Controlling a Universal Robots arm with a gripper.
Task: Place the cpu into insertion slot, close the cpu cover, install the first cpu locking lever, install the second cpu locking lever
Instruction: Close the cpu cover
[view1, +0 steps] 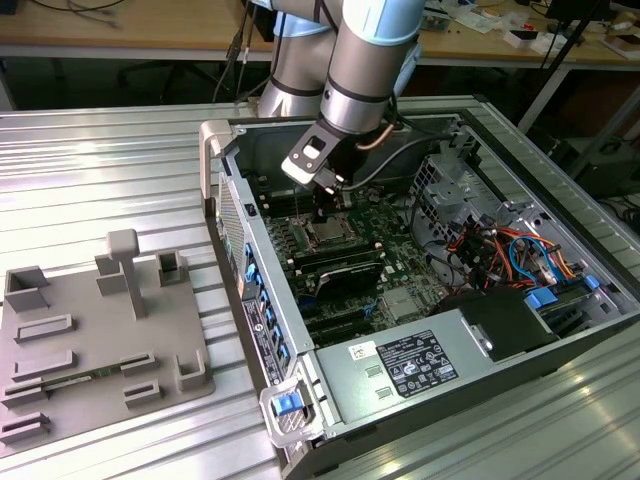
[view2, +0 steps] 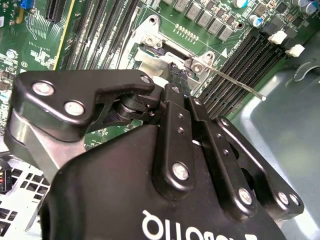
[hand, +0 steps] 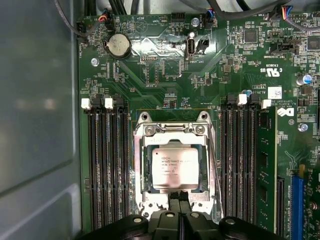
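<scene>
Ribbed metal table (view1: 100, 160) carries an open desktop computer case (view1: 255, 310) lying on its side, with wooden workbenches behind it. A grey moulded parts tray (view1: 100, 340) rests well away from the arm, towards the exterior view's left. One silver and pale blue robot arm (view1: 365, 50) reaches down into the case, and its black gripper (hand: 178, 200) hangs low over the green motherboard (hand: 165, 75). In the first wrist view the two fingers (hand: 172, 202) are clenched side by side with barely a line between them and nothing visibly held. Their tips sit at the near edge of the cpu cover (hand: 138, 160); whether they press on the metal cannot be told. Just ahead of the fingertips the cpu (hand: 175, 169) lies seated in the insertion slot (hand: 148, 175), silver top facing up, a dark border of socket showing around it. The cover's thin silver frame appears to lie flat around the chip, which shows through its central window. Long black memory slots (hand: 107, 165) run along both sides of the gripper and the socket. Farther ahead of the tool, past the socket, sits a round coin battery (hand: 118, 46). In the second wrist view a thin locking lever (view2: 232, 80) juts out sideways from the socket corner beside the fingertips, its free end standing clear over the memory slots.
</scene>
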